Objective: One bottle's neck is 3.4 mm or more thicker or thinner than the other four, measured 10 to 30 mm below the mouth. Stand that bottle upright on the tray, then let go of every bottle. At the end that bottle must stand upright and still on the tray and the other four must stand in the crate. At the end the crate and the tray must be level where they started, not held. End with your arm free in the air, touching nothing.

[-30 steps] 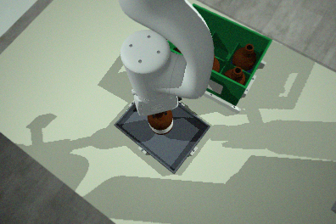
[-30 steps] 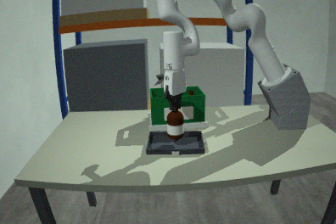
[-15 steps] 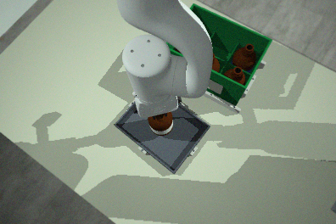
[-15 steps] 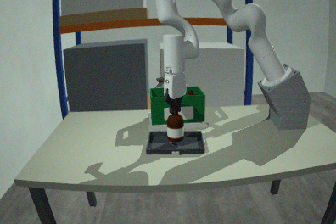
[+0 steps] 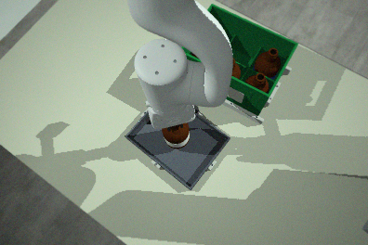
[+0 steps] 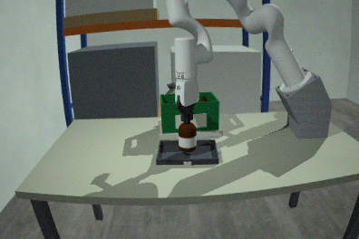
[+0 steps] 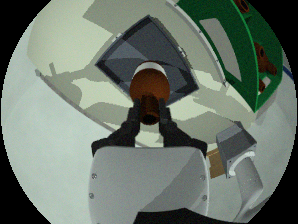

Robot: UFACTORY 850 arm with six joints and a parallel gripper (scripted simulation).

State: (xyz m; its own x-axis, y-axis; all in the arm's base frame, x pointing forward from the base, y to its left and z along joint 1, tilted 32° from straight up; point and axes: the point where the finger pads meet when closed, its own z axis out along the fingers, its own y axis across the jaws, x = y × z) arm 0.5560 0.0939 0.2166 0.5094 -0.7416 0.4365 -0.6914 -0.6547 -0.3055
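Note:
A brown bottle (image 5: 176,134) (image 6: 187,144) (image 7: 150,86) with a white band stands upright over the dark grey tray (image 5: 186,165) (image 6: 209,152) (image 7: 131,47). My gripper (image 6: 187,116) (image 7: 149,105) is shut on this bottle's neck from above. Its base is at or just above the tray floor; I cannot tell whether it touches. The green crate (image 5: 219,19) (image 6: 167,119) (image 7: 246,61) holds brown bottles; two (image 5: 268,64) (image 5: 256,83) show clearly in the top view, and a third (image 5: 236,70) is partly hidden by the arm. Neck widths cannot be compared here.
The crate's high walls stand close behind the tray in the exterior view. The arm's grey base (image 6: 308,109) (image 7: 236,142) stands at the right of the table (image 6: 109,168). The arm covers part of the crate in the top view.

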